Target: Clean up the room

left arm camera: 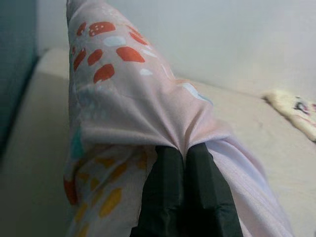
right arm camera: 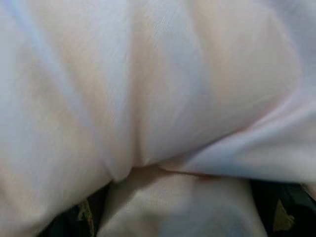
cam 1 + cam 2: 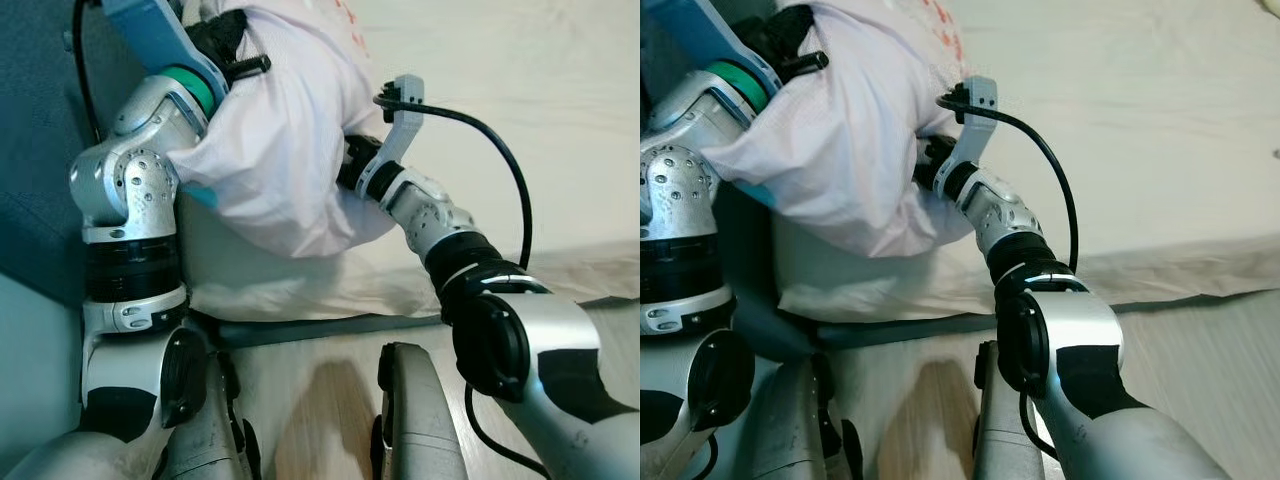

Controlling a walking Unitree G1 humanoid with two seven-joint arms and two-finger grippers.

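Note:
A white pillow (image 3: 280, 150) with orange, yellow and pale blue spots (image 1: 113, 64) hangs over the near left corner of the bed, held between both arms. My left gripper (image 1: 185, 153) is shut on a pinched fold of its cover, up at the pillow's top left (image 3: 235, 50). My right gripper (image 3: 352, 165) presses into the pillow's right side. In the right wrist view its dark fingers (image 2: 281, 212) stand apart with white cloth (image 2: 158, 98) bunched between them.
The cream bed sheet (image 3: 520, 80) spreads ahead and to the right, with a grey frame edge (image 3: 300, 328) below it. A dark blue panel (image 3: 40, 150) stands on the left. Wooden floor (image 3: 320, 400) lies under my legs. A small patterned item (image 1: 296, 111) lies farther along the bed.

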